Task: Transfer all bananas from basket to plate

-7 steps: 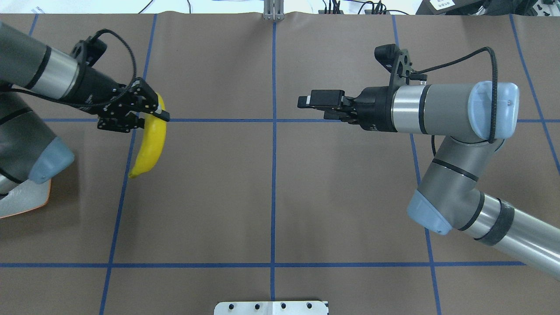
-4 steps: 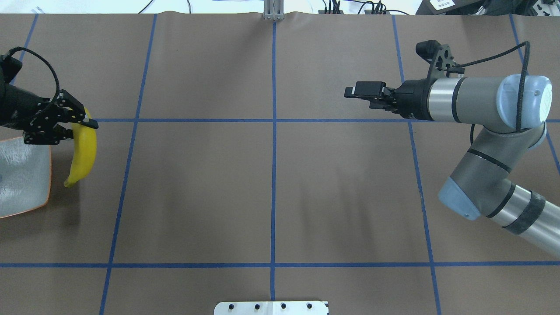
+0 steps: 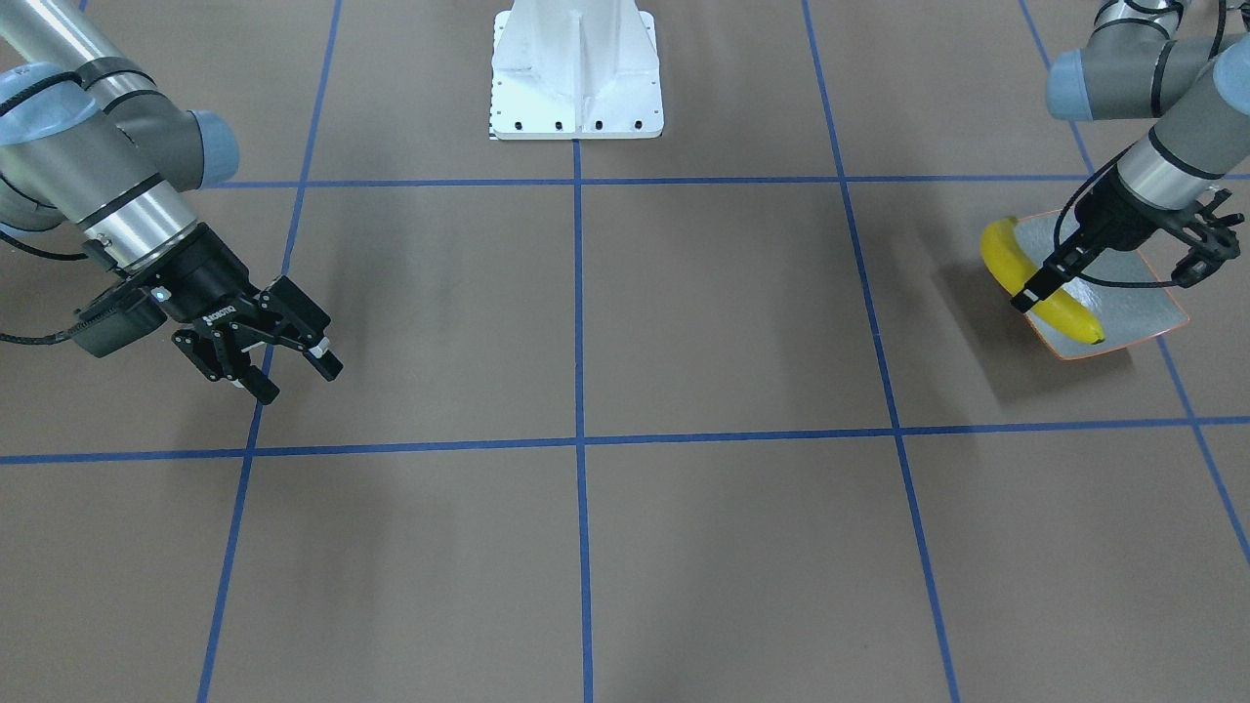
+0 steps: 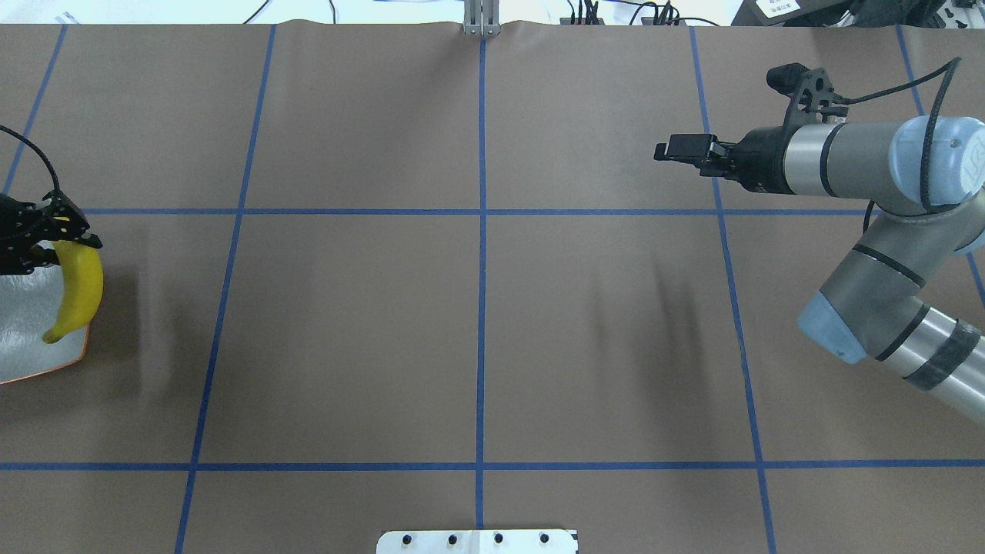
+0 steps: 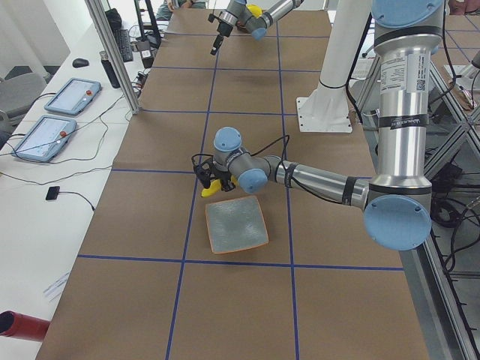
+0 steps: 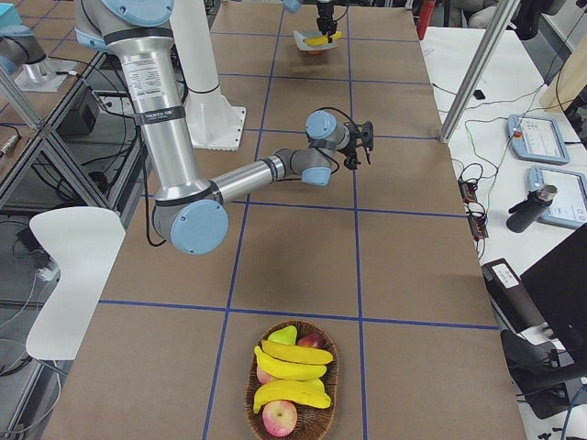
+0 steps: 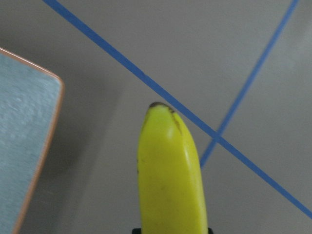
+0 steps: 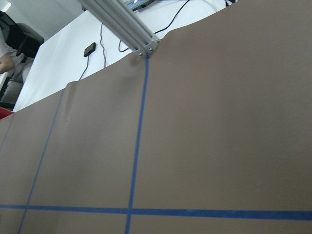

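My left gripper (image 4: 68,248) is shut on one yellow banana (image 4: 79,291) around its middle. The banana hangs over the inner edge of the grey-green, orange-rimmed plate (image 4: 23,338) at the table's far left. The front view shows the same banana (image 3: 1072,318) above the plate (image 3: 1138,298). In the left wrist view the banana (image 7: 170,180) points past the plate's corner (image 7: 24,141). My right gripper (image 3: 301,383) is open and empty above bare table. The basket (image 6: 331,367) at the table's right end holds more bananas (image 6: 289,367).
Apples (image 6: 280,417) and a green fruit lie in the basket with the bananas. The white robot base (image 3: 576,68) stands at the middle of the near edge. A metal post (image 5: 112,52) and tablets (image 5: 71,96) are along the far side.
My left arm has carried the banana leftward, from the left-centre of the table to the plate's edge. My right arm has drawn back to the right, still open.
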